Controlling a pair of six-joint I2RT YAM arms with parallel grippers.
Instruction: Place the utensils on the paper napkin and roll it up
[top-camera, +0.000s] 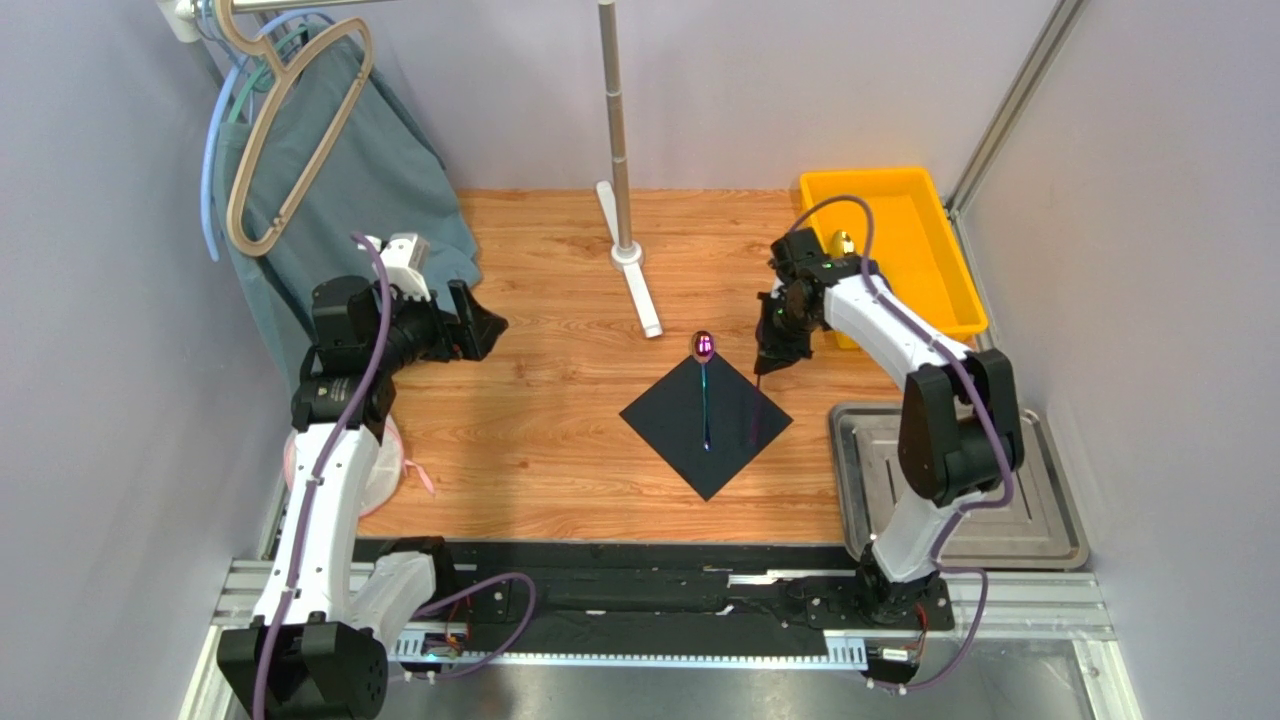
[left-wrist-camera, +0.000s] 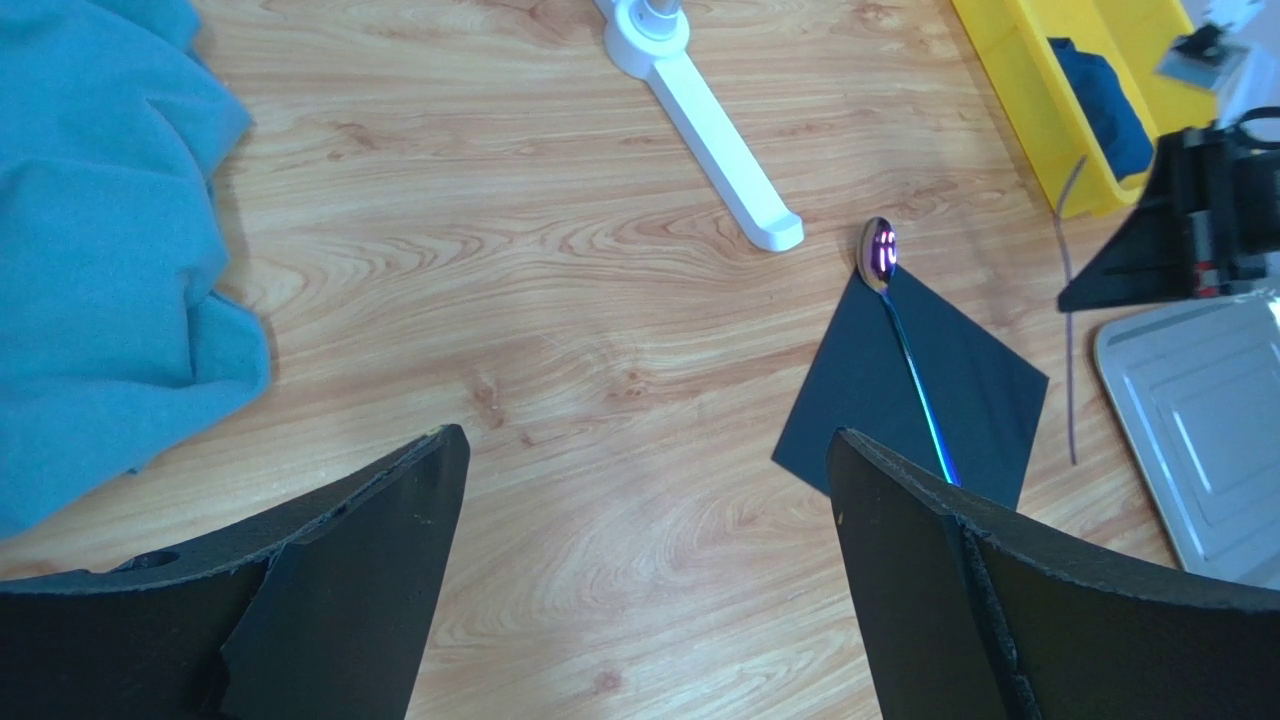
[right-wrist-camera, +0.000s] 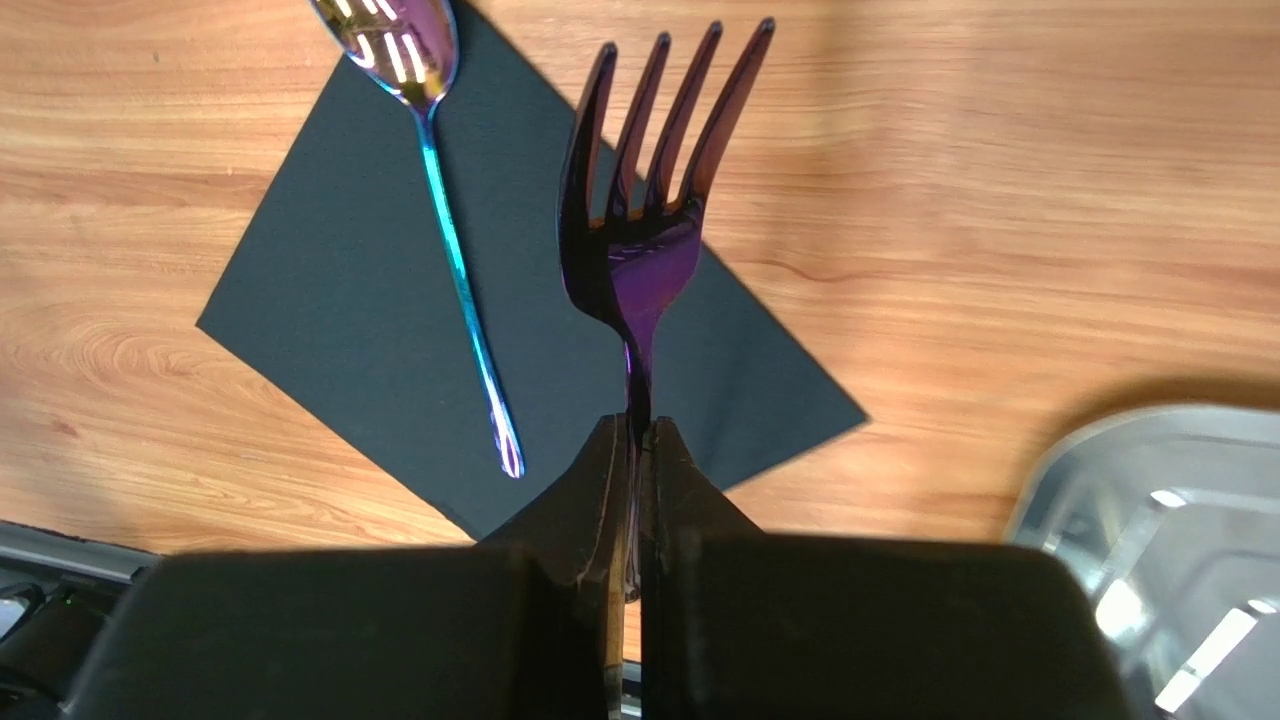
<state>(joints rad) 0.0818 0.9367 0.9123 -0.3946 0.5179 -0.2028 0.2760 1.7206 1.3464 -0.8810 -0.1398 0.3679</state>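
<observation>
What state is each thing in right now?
napkin: flat, unrolled.
spoon: lying on napkin, bowl past its corner.
fork: gripped by handle, tines beyond napkin.
left gripper: open, empty.
right gripper: shut on fork.

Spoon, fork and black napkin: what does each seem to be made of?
The iridescent purple-blue spoon: likely polished metal with a rainbow coating; mirror highlights in the bowl. The iridescent purple four-tined fork: same look, glossy, thin rigid tines. The matte black square napkin: probably paper; flat, thin, no sheen, crisp edges.
</observation>
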